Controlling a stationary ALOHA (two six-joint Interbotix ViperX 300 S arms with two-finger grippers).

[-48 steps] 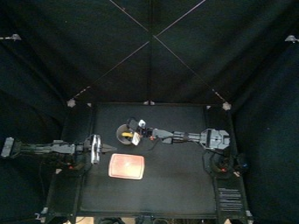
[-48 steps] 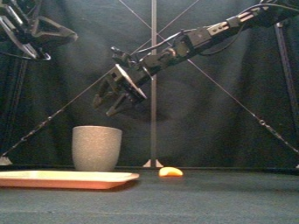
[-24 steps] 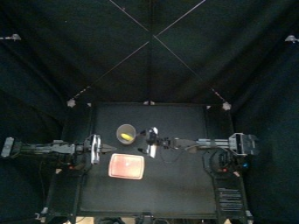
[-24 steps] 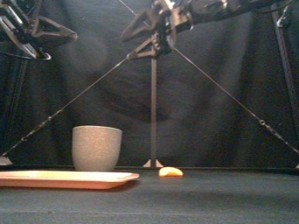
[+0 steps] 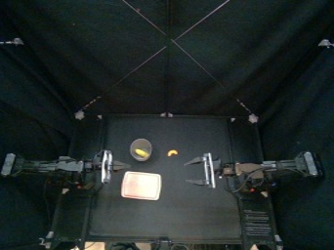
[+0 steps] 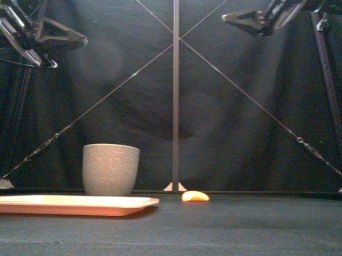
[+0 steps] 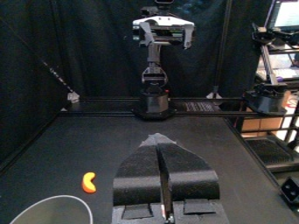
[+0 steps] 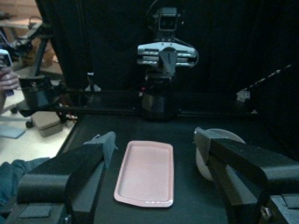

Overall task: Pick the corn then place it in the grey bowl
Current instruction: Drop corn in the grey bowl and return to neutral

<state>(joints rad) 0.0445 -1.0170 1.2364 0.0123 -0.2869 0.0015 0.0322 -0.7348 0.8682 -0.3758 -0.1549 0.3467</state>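
The tall grey speckled cup (image 5: 140, 149) stands at the table's middle left, and the yellow corn (image 5: 140, 150) lies inside it. In the front view only the cup's outside (image 6: 111, 169) shows. My right gripper (image 5: 202, 171) hangs open and empty, high up and well right of the cup (image 8: 219, 140), with its jaws spread wide (image 8: 155, 136). It shows at the front view's upper right (image 6: 254, 18). My left gripper (image 5: 104, 166) rests shut at the left, with its jaws pressed together (image 7: 158, 138) near the cup (image 7: 52, 210).
A small orange toy (image 5: 175, 152) lies on the table just right of the cup, also seen low in the front view (image 6: 195, 197). The flat pink tray (image 5: 141, 186) sits in front of the cup (image 8: 146, 172).
My right gripper has drawn back from over the cup toward the right side and risen. The left arm, the tray and the orange toy have stayed in place.
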